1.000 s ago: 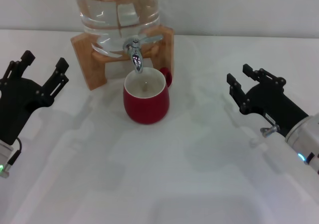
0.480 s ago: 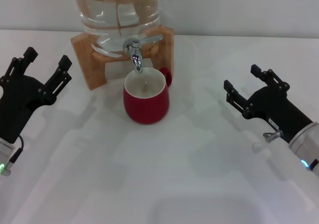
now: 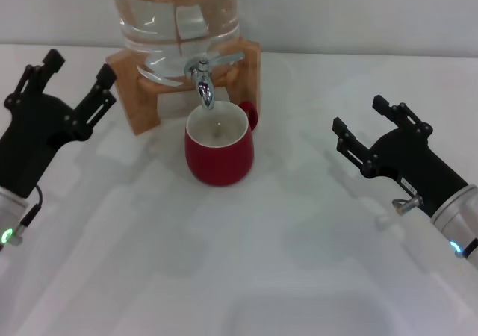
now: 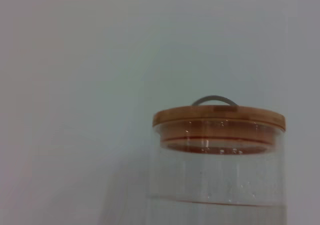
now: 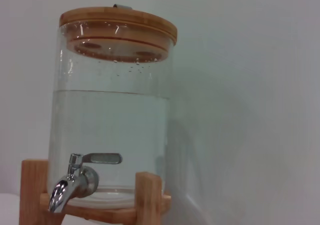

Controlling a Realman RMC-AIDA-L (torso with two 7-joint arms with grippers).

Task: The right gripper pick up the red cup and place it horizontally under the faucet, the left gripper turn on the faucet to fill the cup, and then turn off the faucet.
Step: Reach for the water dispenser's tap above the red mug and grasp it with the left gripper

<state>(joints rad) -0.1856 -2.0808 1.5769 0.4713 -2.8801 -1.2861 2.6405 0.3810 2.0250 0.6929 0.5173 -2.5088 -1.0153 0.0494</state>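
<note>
The red cup [image 3: 219, 151] stands upright on the white table, its cream inside facing up and its handle toward the back right. It sits directly below the spout of the chrome faucet [image 3: 203, 82] [image 5: 70, 182], whose flat lever [image 5: 102, 158] points sideways. No stream of water shows. My left gripper [image 3: 80, 65] is open, off to the left of the wooden stand [image 3: 134, 89] and touching nothing. To the right of the cup my right gripper [image 3: 360, 112] is open and empty, well apart from it.
The glass water jar [image 3: 175, 22] [image 5: 110, 125] rests on the wooden stand at the back centre, capped with a wooden lid [image 4: 218, 117] [image 5: 117, 22]. A pale wall rises behind it. The white tabletop [image 3: 246, 261] spreads in front.
My left gripper has moved farther away and rightward, nearer the wooden stand. The right gripper shifted slightly and turned a little. The cup and the faucet lever have not moved.
</note>
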